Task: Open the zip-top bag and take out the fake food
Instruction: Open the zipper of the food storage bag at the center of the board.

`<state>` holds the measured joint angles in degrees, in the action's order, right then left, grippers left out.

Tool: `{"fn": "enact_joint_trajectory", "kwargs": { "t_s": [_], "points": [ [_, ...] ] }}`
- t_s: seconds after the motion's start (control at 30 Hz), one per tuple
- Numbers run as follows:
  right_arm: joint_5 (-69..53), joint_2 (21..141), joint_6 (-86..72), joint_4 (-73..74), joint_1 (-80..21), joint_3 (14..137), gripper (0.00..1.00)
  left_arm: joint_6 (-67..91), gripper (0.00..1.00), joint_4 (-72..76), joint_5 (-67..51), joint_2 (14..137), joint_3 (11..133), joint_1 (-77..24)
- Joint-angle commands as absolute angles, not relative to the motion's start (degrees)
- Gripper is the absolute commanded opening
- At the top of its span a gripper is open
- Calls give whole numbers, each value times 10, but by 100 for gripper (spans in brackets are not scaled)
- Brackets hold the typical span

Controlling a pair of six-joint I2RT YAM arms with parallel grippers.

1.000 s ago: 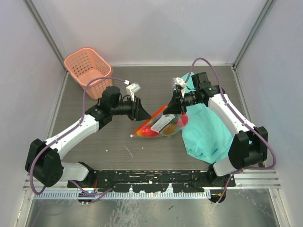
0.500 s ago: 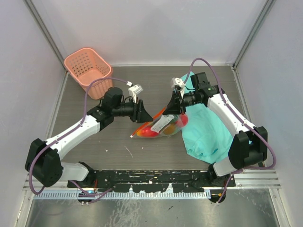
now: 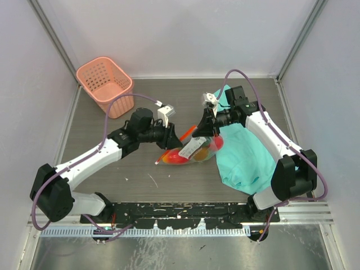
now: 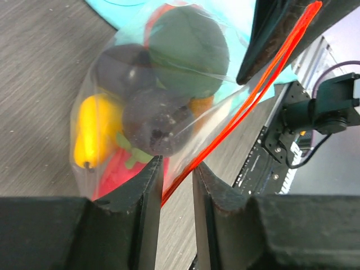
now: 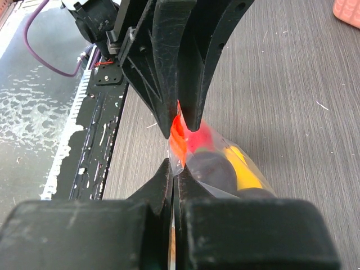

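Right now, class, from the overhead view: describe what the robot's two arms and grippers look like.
The left arm and right arm have white shells, black joints and black bases. A purple cable loops along each. The left gripper and right gripper are black and tapered.

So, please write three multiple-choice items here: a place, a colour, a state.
1. Where is the pink basket? A. far left corner of the table B. near right corner C. between the arm bases
2. The zip-top bag has a zip strip that is: A. blue B. white C. red-orange
3. The right gripper is: A. open above the basket B. shut on the bag C. open on the table
Key: 1 A, seen from above; 2 C, both wrist views show it; 3 B, its fingers pinch the bag's edge.
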<state>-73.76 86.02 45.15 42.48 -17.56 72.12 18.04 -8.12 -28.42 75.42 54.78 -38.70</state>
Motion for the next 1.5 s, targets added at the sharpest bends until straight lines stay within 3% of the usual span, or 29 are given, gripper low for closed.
{"fn": "enact_joint_trajectory", "kwargs": {
  "t_s": [0.0, 0.17, 0.27, 0.6, 0.93, 1.07, 1.47],
  "points": [
    [-744, 860, 460, 426, -180, 746, 1, 152, 29, -84, -245, 736, 573, -391],
    [-743, 860, 461, 426, -181, 746, 1, 162, 52, -55, -282, 699, 557, -389],
    [-744, 859, 461, 426, -180, 746, 1, 171, 57, -54, -295, 683, 554, -375],
    [-744, 858, 461, 427, -181, 746, 1, 199, 33, -51, -327, 695, 560, -342],
    [-742, 861, 462, 428, -184, 746, 1, 204, 28, -40, -335, 714, 558, -346],
    [-742, 862, 463, 428, -185, 747, 1, 202, 22, -40, -326, 720, 559, -349],
    [-742, 861, 464, 430, -185, 747, 1, 197, 21, -40, -327, 723, 559, -362]
  ]
}}
